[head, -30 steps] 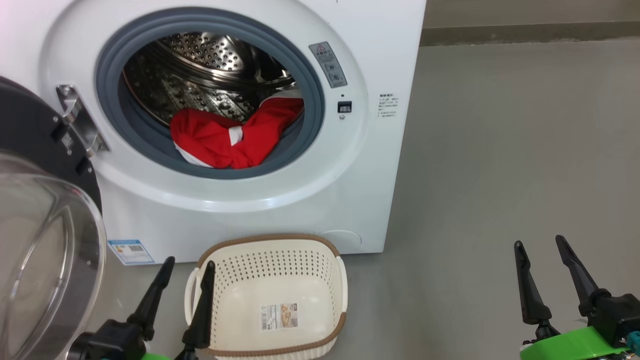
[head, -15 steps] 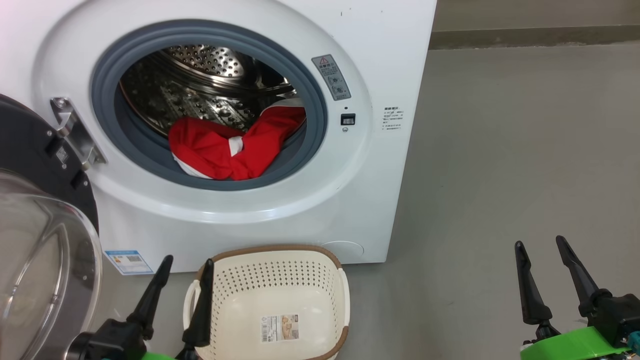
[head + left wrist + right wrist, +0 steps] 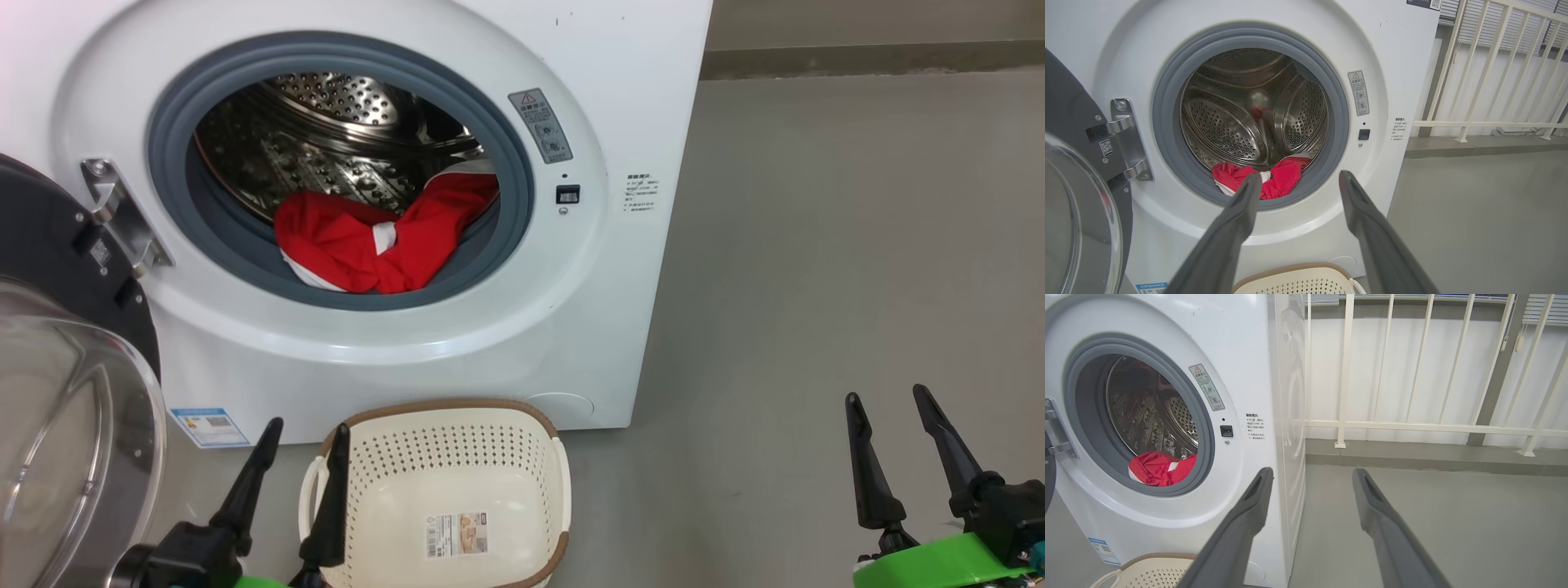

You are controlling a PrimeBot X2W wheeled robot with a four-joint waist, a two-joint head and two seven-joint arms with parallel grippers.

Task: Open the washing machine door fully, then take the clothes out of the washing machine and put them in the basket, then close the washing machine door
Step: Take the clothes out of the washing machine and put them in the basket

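The white washing machine [image 3: 629,98] [image 3: 1404,61] [image 3: 1249,335] stands open. Its black door [image 3: 49,245] [image 3: 1065,110] with the clear glass bowl hangs swung out at the left. Red clothes [image 3: 367,237] [image 3: 1284,181] [image 3: 1155,469] with white trim lie at the front lip of the steel drum. The cream basket [image 3: 445,408] [image 3: 1298,271] [image 3: 1151,559] sits on the floor below the opening, holding just a sticker. My left gripper [image 3: 308,434] [image 3: 1298,179] is open beside the basket's left rim. My right gripper [image 3: 888,396] [image 3: 1310,473] is open over bare floor at the lower right.
Grey floor [image 3: 816,286] stretches to the machine's right. A cream railing [image 3: 1412,426] [image 3: 1486,122] on a low kerb runs behind and to the right of the machine. A steel hinge [image 3: 114,212] joins door and machine.
The head view shifted slightly between the oldest frame and half a second ago. The right gripper sits almost where it was in view. Clothes, basket and door stay put.
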